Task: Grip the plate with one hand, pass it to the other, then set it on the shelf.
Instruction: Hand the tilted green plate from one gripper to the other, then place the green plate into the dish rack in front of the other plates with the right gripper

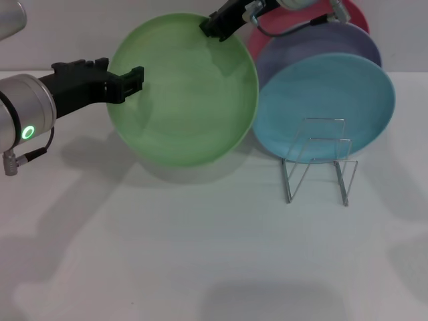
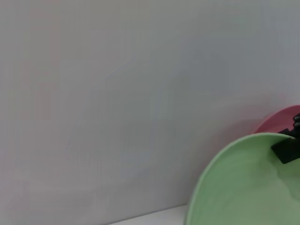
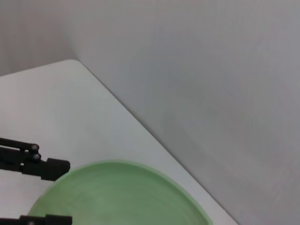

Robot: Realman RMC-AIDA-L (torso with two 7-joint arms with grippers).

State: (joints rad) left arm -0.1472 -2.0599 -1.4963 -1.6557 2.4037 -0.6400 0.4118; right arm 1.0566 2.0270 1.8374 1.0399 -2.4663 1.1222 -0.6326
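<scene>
The light green plate (image 1: 184,93) stands upright on its edge, held just above the white table. My right gripper (image 1: 215,28) comes in from the top right and is shut on the plate's upper rim; it also shows in the left wrist view (image 2: 287,149). My left gripper (image 1: 134,80), on the arm with the green ring, is at the plate's left rim. In the right wrist view its two fingers (image 3: 51,168) straddle the rim with a gap, open. The plate fills the lower part of both wrist views (image 2: 243,187) (image 3: 122,197). The wire shelf (image 1: 317,160) to the right holds three plates.
A turquoise-blue plate (image 1: 334,107), a lavender plate (image 1: 334,43) and a pink plate (image 1: 354,17) stand in the shelf, right beside the green plate. The white table (image 1: 200,254) stretches out in front.
</scene>
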